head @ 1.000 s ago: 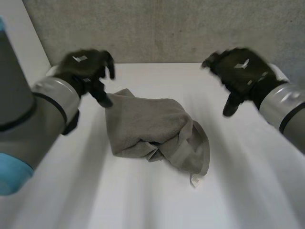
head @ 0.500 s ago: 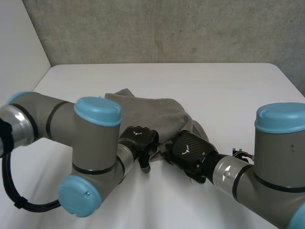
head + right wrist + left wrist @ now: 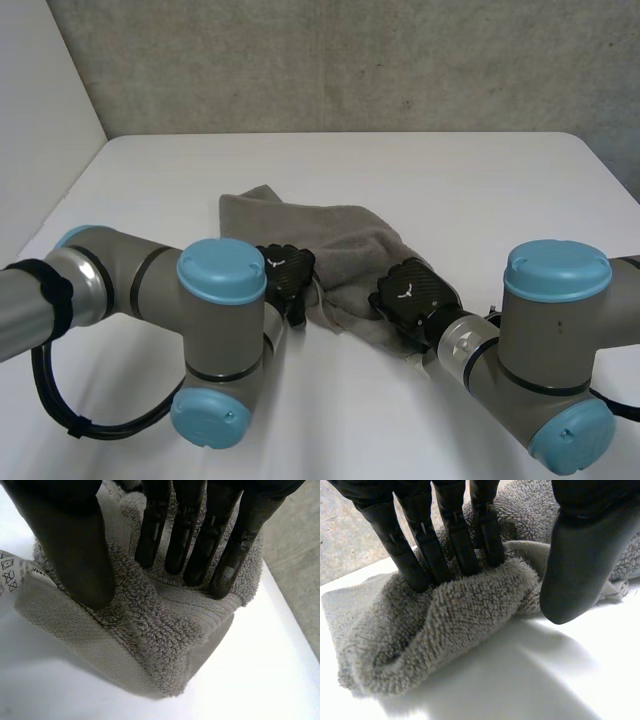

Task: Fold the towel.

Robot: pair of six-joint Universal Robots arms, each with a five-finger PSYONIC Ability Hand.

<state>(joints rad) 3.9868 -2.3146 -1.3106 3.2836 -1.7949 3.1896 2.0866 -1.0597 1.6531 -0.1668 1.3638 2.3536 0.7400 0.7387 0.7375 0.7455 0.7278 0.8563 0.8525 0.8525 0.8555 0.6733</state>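
A grey terry towel [image 3: 340, 235] lies crumpled on the white table [image 3: 470, 180]. My left hand [image 3: 285, 275] is at its near left edge. In the left wrist view its straight fingers [image 3: 450, 535] press down behind a rolled ridge of towel [image 3: 460, 620], while the thumb [image 3: 580, 570] stands apart beside the hem, above the table. My right hand [image 3: 410, 295] is at the near right corner. There its fingers [image 3: 195, 540] and thumb [image 3: 75, 545] dig into the towel [image 3: 150, 630] and bunch a ridge of cloth between them.
A white care label [image 3: 12, 570] sticks out of the towel corner beside my right thumb. A grey wall [image 3: 350, 60] runs behind the table's far edge. Both arms bend in low over the near side of the table.
Both hands have come down from the air at the far side to the towel's near edge. The right hand's fingers and thumb have closed on the corner; the towel has shifted a little.
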